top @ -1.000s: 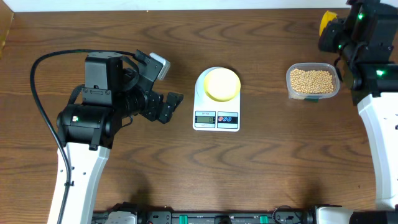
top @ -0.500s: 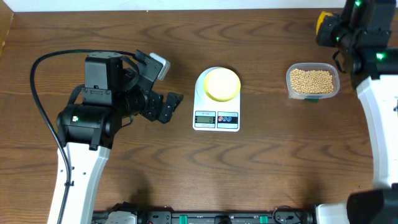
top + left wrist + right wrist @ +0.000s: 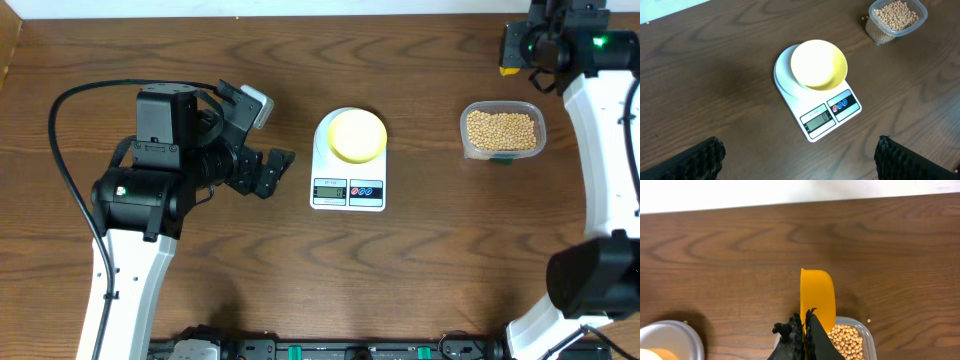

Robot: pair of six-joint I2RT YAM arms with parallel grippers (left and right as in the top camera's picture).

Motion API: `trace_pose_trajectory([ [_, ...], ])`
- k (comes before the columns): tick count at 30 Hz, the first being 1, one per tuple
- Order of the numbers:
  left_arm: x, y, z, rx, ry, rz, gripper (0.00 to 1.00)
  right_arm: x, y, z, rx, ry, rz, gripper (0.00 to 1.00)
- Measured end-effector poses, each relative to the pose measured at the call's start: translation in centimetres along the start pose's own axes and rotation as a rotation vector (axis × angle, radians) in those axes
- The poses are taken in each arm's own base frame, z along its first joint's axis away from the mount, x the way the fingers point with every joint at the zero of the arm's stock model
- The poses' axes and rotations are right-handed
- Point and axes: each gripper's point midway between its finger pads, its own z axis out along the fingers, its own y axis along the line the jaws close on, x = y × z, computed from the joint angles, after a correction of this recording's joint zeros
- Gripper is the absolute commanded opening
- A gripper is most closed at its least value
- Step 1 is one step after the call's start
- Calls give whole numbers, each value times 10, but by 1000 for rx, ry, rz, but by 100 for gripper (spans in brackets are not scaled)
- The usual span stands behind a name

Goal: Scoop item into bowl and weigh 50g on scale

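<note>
the scale lies around the middle of the wooden table, its grey display and red and blue buttons turned toward the near edge. the pale yellow bowl sits on the round platform at the scale's far end; the left wrist view shows its inside as plain yellow. the beans fill a clear plastic container toward the right edge, well apart from the scale and roughly level with the bowl. the left gripper hangs over the table to the left of the scale, apart from it, jaws spread wide and nothing between them; in its own view the two black fingertips frame the lower corners, with scale, bowl and container beyond. the right gripper is up by the far right corner, beyond the container, its fingers pressed together on the bright yellow scoop. in the right wrist view the scoop points toward the far edge, over the container's far rim and the bare wood past it. from overhead only a sliver of the scoop shows beside the right arm.
</note>
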Motion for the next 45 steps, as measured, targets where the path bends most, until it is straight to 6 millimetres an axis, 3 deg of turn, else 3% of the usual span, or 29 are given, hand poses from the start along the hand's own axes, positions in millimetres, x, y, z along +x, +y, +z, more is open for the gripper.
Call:
trace_pose_trajectory([
  [9, 0, 0, 0, 0, 0, 0, 98, 30, -2, 43, 3, 126, -38, 1],
  [22, 0, 0, 0, 0, 0, 0, 98, 54, -16, 66, 82, 222, -97, 1],
  [30, 0, 0, 0, 0, 0, 0, 97, 62, -20, 70, 87, 258, -119, 1],
  [38, 0, 0, 0, 0, 0, 0, 98, 81, -38, 89, 106, 327, -101, 1],
  [45, 0, 0, 0, 0, 0, 0, 97, 84, -41, 90, 110, 338, -95, 1],
])
